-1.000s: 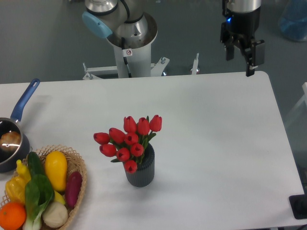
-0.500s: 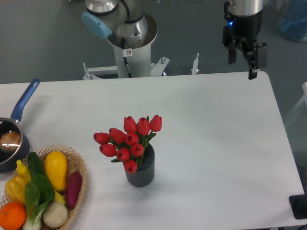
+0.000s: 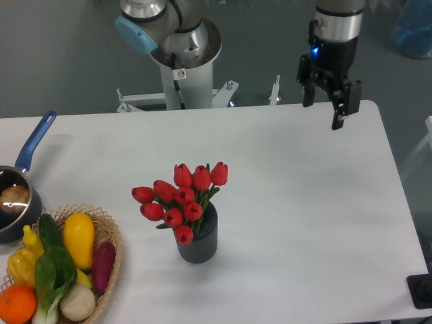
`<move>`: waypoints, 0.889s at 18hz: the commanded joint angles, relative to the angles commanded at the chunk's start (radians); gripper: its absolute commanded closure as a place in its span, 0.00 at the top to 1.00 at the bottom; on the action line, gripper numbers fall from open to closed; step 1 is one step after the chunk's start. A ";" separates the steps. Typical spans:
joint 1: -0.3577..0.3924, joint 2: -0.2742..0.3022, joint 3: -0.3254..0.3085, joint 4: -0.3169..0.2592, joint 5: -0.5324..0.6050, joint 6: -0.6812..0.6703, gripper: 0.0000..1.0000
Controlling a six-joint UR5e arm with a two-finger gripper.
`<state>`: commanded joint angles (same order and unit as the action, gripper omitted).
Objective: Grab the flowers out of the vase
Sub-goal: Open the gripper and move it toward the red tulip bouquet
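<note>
Spreading wide and matte white, the table [image 3: 304,202] carries everything. Its rounded far-right corner lies under the hand [image 3: 322,110], whose two dark fingers hang spread apart and empty; half a second ago it sat higher and further right. A woven wicker basket [image 3: 108,233] of glossy vegetables is cut off at the lower-left edge, as is the dark saucepan [image 3: 17,202] with its blue handle. Near the table's middle, the ribbed grey cylindrical vase [image 3: 199,243] holds the flowers [image 3: 181,198], smooth red buds hiding their stems, unmoved.
</note>
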<state>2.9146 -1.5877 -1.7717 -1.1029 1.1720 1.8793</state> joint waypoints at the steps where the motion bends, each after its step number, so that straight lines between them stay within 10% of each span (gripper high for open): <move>1: -0.005 0.000 0.000 -0.002 -0.021 -0.018 1.00; 16: -0.071 -0.113 -0.028 0.000 -0.330 -0.115 1.00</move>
<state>2.8440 -1.7011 -1.7993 -1.1029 0.8423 1.7641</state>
